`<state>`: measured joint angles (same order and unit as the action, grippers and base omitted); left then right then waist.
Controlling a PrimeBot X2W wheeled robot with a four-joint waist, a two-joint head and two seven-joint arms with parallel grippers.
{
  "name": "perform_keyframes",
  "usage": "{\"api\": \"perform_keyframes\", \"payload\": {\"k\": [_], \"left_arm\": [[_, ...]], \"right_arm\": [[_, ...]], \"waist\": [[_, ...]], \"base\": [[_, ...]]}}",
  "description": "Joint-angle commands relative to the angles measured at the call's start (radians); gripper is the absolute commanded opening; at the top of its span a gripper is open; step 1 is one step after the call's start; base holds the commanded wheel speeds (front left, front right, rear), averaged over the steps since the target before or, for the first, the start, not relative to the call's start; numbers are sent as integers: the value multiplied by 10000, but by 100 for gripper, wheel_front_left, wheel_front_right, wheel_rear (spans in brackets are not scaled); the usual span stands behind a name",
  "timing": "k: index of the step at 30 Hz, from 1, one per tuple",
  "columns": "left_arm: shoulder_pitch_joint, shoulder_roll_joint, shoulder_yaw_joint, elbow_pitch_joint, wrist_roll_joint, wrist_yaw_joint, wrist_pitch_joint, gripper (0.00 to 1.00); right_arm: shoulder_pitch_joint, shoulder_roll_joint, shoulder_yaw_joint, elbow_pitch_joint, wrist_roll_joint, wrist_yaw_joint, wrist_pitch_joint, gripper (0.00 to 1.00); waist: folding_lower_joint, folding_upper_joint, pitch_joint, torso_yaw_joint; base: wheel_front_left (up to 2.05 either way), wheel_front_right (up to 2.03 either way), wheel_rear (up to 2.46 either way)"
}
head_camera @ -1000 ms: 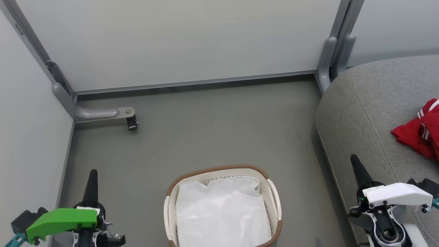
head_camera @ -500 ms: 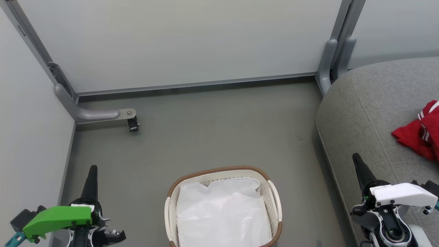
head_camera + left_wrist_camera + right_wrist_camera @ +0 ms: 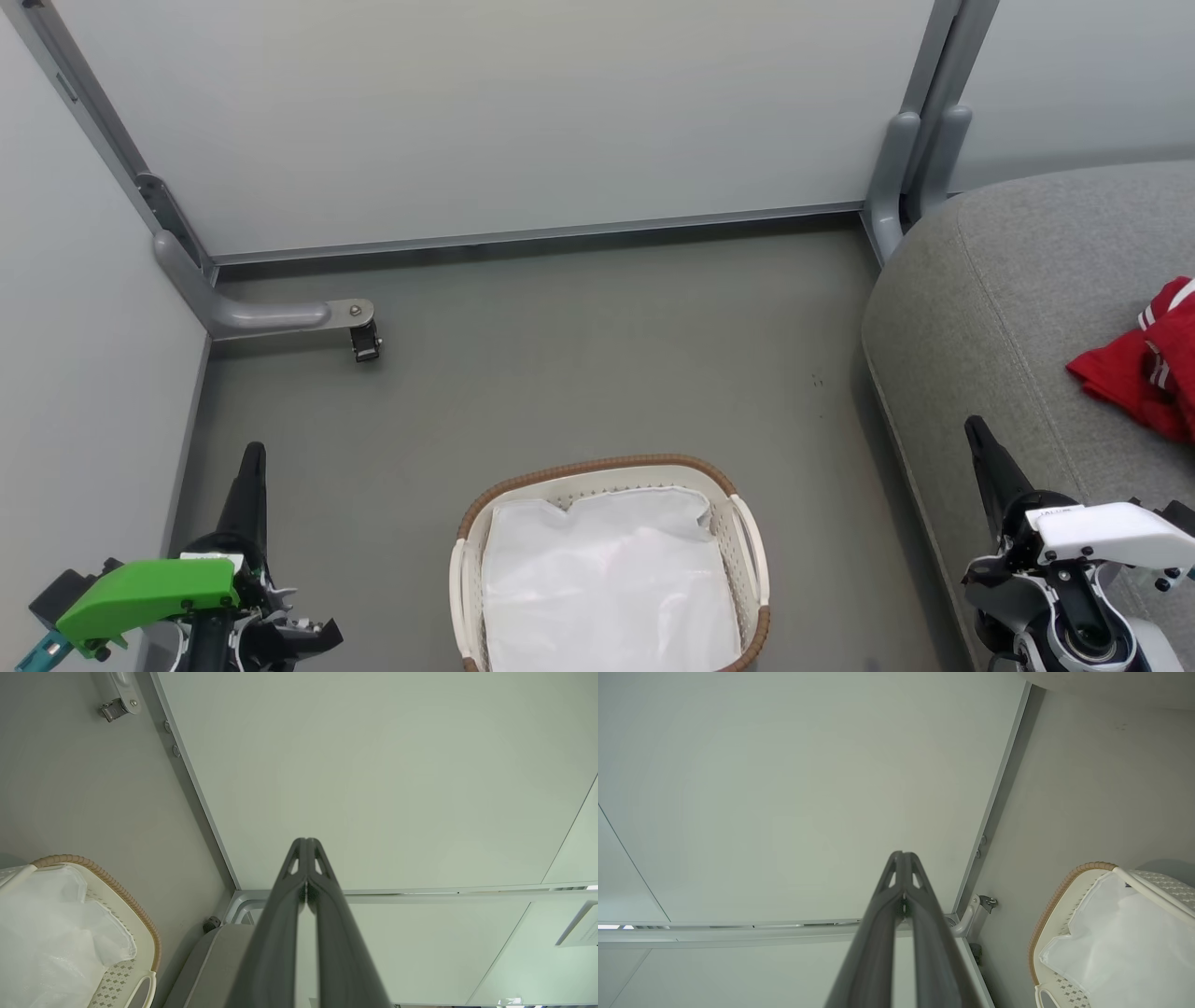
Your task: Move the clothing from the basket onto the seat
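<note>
Red clothing (image 3: 1144, 369) with thin white stripes lies bunched on the grey seat (image 3: 1008, 308) at the right edge of the head view. The white perforated basket (image 3: 747, 560) with a brown woven rim stands on the floor at bottom centre, and its white liner is all that shows inside. The basket also appears in the left wrist view (image 3: 135, 933) and the right wrist view (image 3: 1057, 905). My left gripper (image 3: 252, 457) is shut at lower left, empty, well left of the basket. My right gripper (image 3: 976, 431) is shut and empty over the seat's front edge. Fingertips meet in both wrist views (image 3: 306, 842) (image 3: 903, 855).
Pale partition panels close in the back and left, with a grey metal foot and caster (image 3: 359, 336) at back left and grey posts (image 3: 910, 159) at back right. Grey floor (image 3: 579, 355) stretches between basket and panels.
The head camera has shifted slightly, so the whole scene sits a little lower and to the right. Both grippers have risen slightly. The clothing and basket have not moved.
</note>
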<state>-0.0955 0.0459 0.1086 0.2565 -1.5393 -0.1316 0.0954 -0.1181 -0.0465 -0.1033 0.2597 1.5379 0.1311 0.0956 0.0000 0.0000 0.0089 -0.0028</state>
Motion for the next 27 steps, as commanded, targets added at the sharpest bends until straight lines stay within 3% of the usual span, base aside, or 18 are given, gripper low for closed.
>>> {"api": "perform_keyframes", "payload": {"k": [1,10,27], "left_arm": [[-194,72,53,-85,-196,16,72,0],[-205,76,75,-145,-763,17,213,0],[-183,75,71,-136,-750,17,222,0]], "right_arm": [[89,-60,-51,-92,210,-6,65,0],[155,-65,-133,-188,766,-5,210,0],[159,-64,-131,-181,768,-5,217,0]], "waist": [[0,0,-8,5],[0,0,-54,26],[0,0,-58,28]], "base": [[0,0,0],[0,0,0],[0,0,0]]}}
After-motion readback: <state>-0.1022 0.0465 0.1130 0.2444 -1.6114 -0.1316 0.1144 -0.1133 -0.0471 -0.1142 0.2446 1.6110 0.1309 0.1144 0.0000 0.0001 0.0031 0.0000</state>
